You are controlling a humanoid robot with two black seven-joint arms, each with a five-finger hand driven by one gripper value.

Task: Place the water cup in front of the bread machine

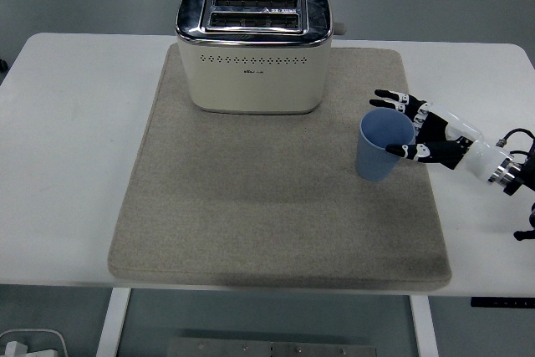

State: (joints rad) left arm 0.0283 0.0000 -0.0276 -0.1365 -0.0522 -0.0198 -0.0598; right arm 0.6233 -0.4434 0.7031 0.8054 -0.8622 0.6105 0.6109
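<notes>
A blue water cup (380, 152) stands upright on the right part of a beige mat (251, 206). The cream and chrome bread machine (253, 52) sits at the back of the mat, to the cup's upper left. My right hand (403, 126) reaches in from the right edge and sits against the cup's right side. Its fingers (393, 96) are spread behind the rim, and the thumb (399, 150) lies at the cup's near side. The hand is not closed around the cup. The left arm is out of view.
The white table (67, 123) extends to both sides of the mat. A wide stretch of mat lies bare in front of the bread machine. Cables hang off my right wrist (506, 175) near the table's right edge.
</notes>
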